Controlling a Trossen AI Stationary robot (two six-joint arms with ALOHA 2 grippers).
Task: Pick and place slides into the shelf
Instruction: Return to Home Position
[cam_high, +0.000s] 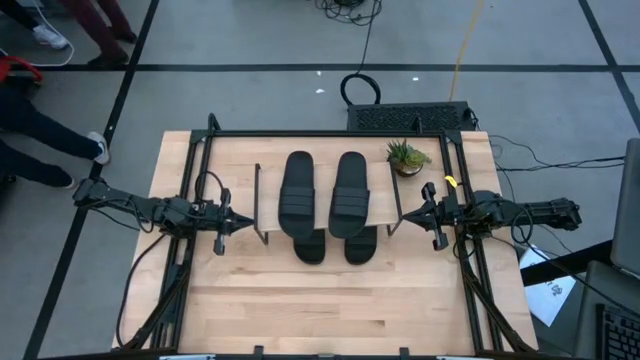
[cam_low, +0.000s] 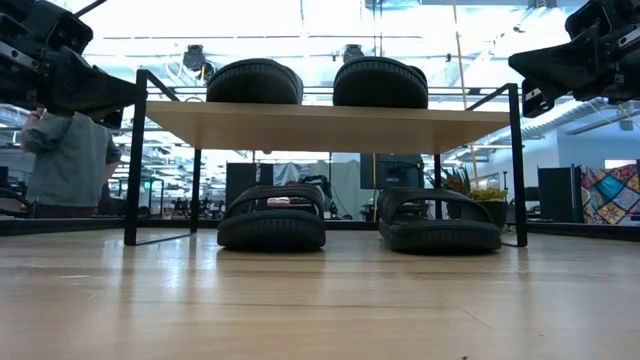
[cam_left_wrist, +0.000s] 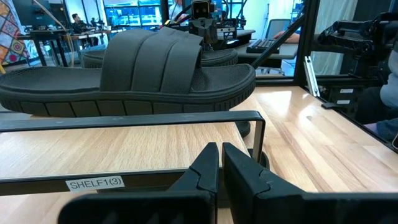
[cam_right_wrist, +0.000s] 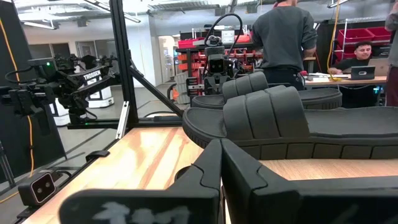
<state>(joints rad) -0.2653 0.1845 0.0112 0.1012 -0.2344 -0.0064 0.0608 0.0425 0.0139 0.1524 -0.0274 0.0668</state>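
Closest to the left wrist lens, the left tool (cam_left_wrist: 221, 147) has its fingers (cam_left_wrist: 205, 169) pressed together on nothing. That arm lies level above the table (cam_high: 300, 310), at the shelf's (cam_high: 384, 195) 9 o'clock. The right tool (cam_high: 392, 226), also closed and empty, hangs at 3 o'clock, pointing inward. Two slides (cam_high: 296, 190) lie side by side on the plank. Two more slides (cam_low: 272, 222) sit beneath it, ends poking out toward 6 o'clock. A potted plant (cam_high: 405, 157) stands at 1 o'clock. A person (cam_low: 70, 160) stands in the room beyond.
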